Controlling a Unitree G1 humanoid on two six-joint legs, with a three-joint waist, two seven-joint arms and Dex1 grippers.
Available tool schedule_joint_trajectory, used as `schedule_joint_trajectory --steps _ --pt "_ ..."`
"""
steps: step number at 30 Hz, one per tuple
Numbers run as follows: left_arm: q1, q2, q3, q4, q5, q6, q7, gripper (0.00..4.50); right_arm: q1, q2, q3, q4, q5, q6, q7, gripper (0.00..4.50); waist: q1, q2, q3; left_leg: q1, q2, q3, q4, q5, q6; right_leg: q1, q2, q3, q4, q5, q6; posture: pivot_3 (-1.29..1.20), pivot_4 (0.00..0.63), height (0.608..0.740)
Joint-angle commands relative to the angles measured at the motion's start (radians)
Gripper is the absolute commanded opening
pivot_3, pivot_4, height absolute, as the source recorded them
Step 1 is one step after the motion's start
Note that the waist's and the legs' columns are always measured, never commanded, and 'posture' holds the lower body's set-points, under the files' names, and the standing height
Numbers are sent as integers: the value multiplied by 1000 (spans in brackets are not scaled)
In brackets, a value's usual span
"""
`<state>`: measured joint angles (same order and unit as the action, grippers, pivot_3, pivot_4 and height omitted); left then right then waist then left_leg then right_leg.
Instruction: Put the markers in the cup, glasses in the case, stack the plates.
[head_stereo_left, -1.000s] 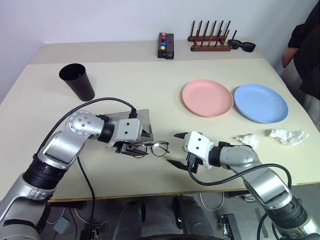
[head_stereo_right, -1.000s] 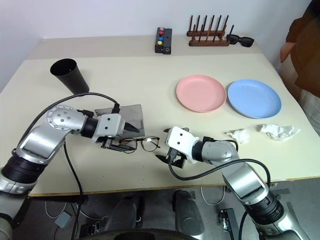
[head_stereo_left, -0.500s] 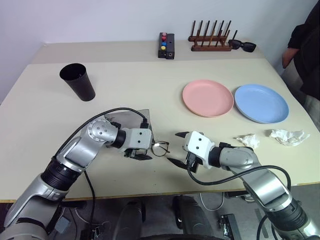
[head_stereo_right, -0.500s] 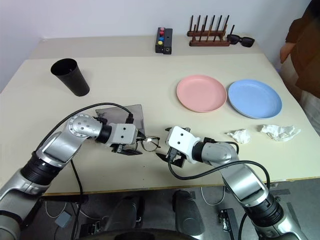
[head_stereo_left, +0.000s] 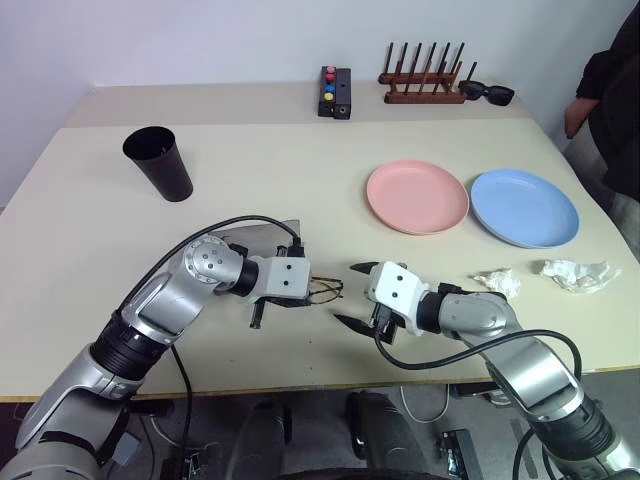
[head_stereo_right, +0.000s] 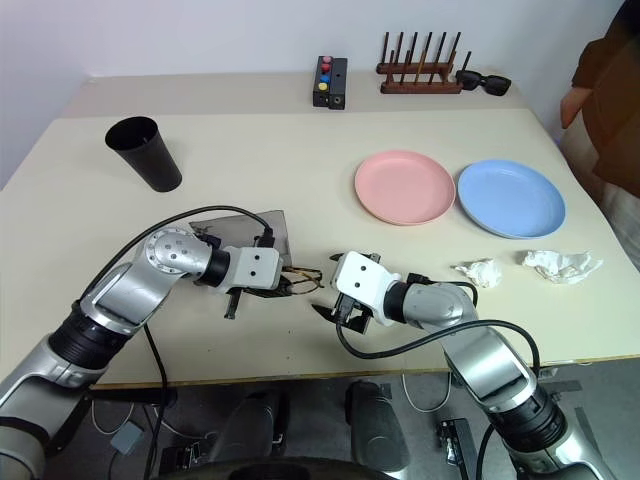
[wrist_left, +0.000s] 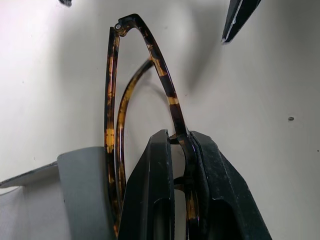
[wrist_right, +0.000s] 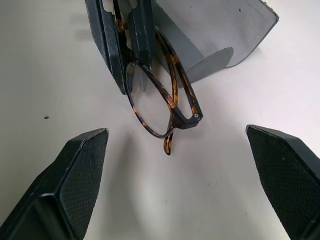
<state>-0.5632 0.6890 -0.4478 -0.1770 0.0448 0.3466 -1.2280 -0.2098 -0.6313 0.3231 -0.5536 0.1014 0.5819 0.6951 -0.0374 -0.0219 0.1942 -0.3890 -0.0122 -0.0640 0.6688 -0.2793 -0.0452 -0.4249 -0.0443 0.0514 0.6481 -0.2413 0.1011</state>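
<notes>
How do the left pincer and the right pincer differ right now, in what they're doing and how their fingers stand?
The left pincer is shut on the thin tortoiseshell-rimmed eyeglasses, beside the open grey eyeglass case; the right pincer holds nothing. The left pincer's black fingers sit close together on the frame; the right pincer's stand wide apart, facing the glasses. Both hover low over the beige table, near its front edge.

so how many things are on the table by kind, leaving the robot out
plates: 2, pink and blue
cup: 1
eyewear: 2, glasses and sunglasses
case: 1
crumpled tissues: 2
wooden rack: 1
button box: 1
total: 10
</notes>
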Motion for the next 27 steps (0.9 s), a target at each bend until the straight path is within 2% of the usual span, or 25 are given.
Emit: schedule_joint_trajectory --steps 1,6,14,16,20,27 --pt "-22 11 20 -26 -2 10 -3 176 -17 8 -13 -10 -4 -17 1 4500 0 0 0 0 0 0 0 0 0 0 0 0 0 0 0 0 150 735" --pt "-26 6 41 -32 -32 40 -7 176 -20 11 -11 -8 -6 -18 0 4500 -1 0 0 0 0 0 0 0 0 0 0 0 0 0 0 0 150 735" --pt "-149 21 209 18 -213 173 -38 176 -15 -2 -29 -5 -2 -20 5 4500 1 0 0 0 0 0 0 0 0 0 0 0 0 0 0 0 150 735" --pt "-186 45 226 81 -204 153 -40 176 -16 -3 -30 -2 -3 -22 6 4500 -1 0 0 0 0 0 0 0 0 0 0 0 0 0 0 0 150 735" --pt "-197 120 179 215 -117 40 -62 176 -20 6 -21 4 -8 -24 6 4500 -8 0 0 1 0 0 -1 0 0 0 0 0 0 0 0 0 150 735" --pt "-168 142 161 290 -108 -5 -117 176 -15 11 -19 2 -11 -24 5 4500 2 0 0 -1 -2 0 0 0 0 0 -1 0 0 0 0 0 150 735"
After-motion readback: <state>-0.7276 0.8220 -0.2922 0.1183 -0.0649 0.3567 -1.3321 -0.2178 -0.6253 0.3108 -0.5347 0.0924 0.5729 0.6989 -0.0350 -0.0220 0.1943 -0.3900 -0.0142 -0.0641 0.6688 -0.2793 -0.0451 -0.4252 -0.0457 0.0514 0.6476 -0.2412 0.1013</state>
